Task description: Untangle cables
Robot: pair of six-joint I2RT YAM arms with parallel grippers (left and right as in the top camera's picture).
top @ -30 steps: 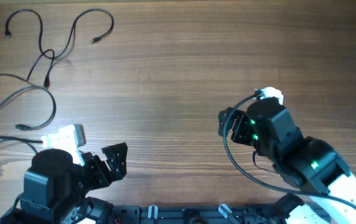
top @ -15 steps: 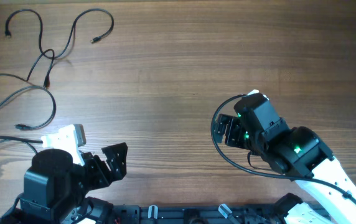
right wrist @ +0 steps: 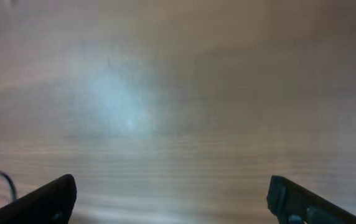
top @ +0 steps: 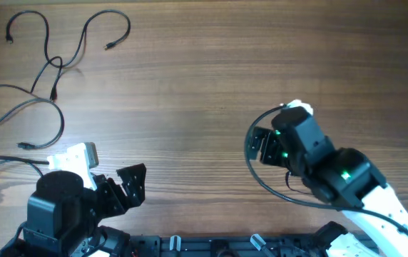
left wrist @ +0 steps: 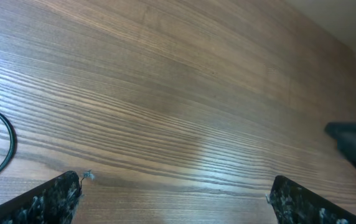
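The cables (top: 55, 63) lie at the table's far left as loose, curvy thin black strands that cross at one small knot; plug ends point outward. A longer strand (top: 43, 106) curves below them. My left gripper (top: 134, 184) is open and empty at the front left, far from the knot. In the left wrist view its fingers (left wrist: 48, 200) are spread wide over bare wood, with one black arc of cable (left wrist: 5, 144) at the left edge. My right gripper (top: 259, 145) is open and empty at mid-right, over bare wood. The right wrist view (right wrist: 175, 205) is blurred.
The wooden table (top: 204, 78) fills the view. A thick black wire (top: 261, 182) loops off the right arm. Another thick wire (top: 4, 160) runs from the left edge to the white mount at the left arm's wrist. The right arm shows as a dark shape (left wrist: 355, 140) in the left wrist view.
My right arm has shifted a little to the left and turned, its wire loop swinging with it. The left arm and the cables have not moved.
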